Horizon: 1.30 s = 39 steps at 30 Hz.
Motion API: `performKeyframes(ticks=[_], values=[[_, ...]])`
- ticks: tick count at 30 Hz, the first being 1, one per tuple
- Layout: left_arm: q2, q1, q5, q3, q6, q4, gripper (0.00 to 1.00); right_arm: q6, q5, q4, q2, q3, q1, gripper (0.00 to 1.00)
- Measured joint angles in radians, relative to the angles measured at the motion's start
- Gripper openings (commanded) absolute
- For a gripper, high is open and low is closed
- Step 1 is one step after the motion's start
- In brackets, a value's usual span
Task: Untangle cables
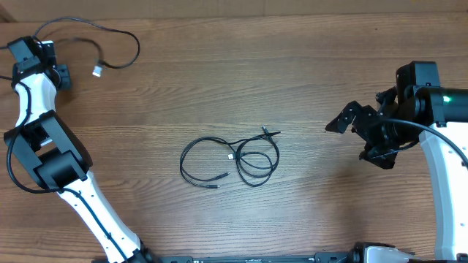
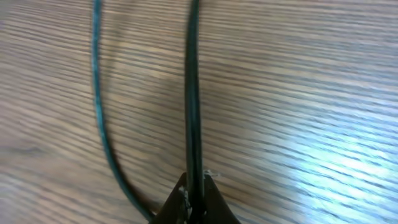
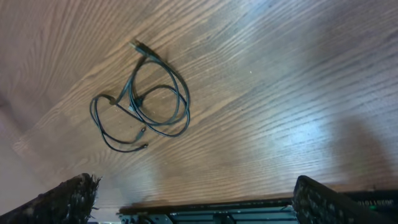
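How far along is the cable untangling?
Done: one cable looks separated. In the overhead view it lies at the far left corner, well apart from the bundle.
In hand: the left gripper is shut on that cable.
Left: the bundle in the middle is looped together, apparently two cords or more. The right gripper is open and empty, off to one side of it.

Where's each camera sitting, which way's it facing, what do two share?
Overhead: above the wooden table, facing down; left arm and right arm show.
Left wrist: low over the table; left pincer shut on a black cord.
Right wrist: looking down at the tangled thin black cables; right pincer open below.
Shared: overhead and right wrist show those cables.
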Motion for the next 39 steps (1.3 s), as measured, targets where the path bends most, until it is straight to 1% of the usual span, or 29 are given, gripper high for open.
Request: performKeyframes(ticks=[4, 6, 7, 8, 9, 10, 11, 15, 22, 27, 29, 34, 35, 37, 39], values=[[0.003, 0.0, -0.097, 0.023, 0.0, 0.023, 0.04, 0.0, 0.0, -0.018, 0.0, 0.0, 0.0, 1.0], [0.008, 0.0, -0.127, 0.056, 0.0, 0.025, 0.05, 0.0, 0.0, -0.02, 0.0, 0.0, 0.0, 1.0], [0.009, 0.0, -0.138, 0.074, 0.0, 0.026, 0.1, 0.0, 0.0, -0.02, 0.0, 0.0, 0.0, 1.0], [0.009, 0.0, -0.146, 0.092, -0.001, 0.026, 0.25, 0.0, 0.0, -0.02, 0.0, 0.0, 0.0, 1.0], [0.009, 0.0, -0.154, 0.111, -0.006, 0.029, 0.59, 0.0, 0.0, -0.02, 0.0, 0.0, 0.0, 1.0], [0.008, 0.0, -0.158, 0.123, -0.017, 0.031, 0.89, 0.0, 0.0, -0.02, 0.0, 0.0, 0.0, 1.0], [0.008, 0.0, -0.161, 0.134, -0.032, 0.029, 1.0, 0.0, 0.0, -0.019, 0.0, 0.0, 0.0, 1.0], [0.009, 0.0, -0.145, 0.139, -0.091, -0.011, 1.0, 0.0, 0.0, -0.019, 0.0, 0.0, 0.0, 1.0], [0.009, -0.004, -0.1, 0.127, -0.118, -0.128, 1.0, 0.0, 0.0, -0.007, 0.0, 0.0, 0.0, 1.0], [0.009, -0.025, 0.018, 0.126, -0.129, -0.202, 0.99, 0.0, 0.0, 0.013, 0.0, 0.0, 0.0, 1.0], [0.009, -0.037, 0.059, 0.122, -0.13, -0.205, 0.93, 0.0, 0.0, 0.016, 0.0, 0.0, 0.0, 1.0], [0.009, -0.072, 0.119, 0.101, -0.151, -0.22, 0.9, 0.0, 0.0, 0.016, 0.0, 0.0, 0.0, 1.0], [0.009, -0.08, 0.132, 0.095, -0.157, -0.225, 0.91, 0.0, 0.0, 0.017, 0.0, 0.0, 0.0, 1.0], [0.009, -0.095, 0.158, 0.084, -0.162, -0.229, 0.99, -0.001, 0.0, 0.019, 0.0, 0.0, 0.0, 1.0], [0.009, -0.113, 0.182, 0.069, -0.169, -0.232, 1.0, 0.0, 0.001, 0.022, 0.0, 0.0, 0.0, 1.0]])
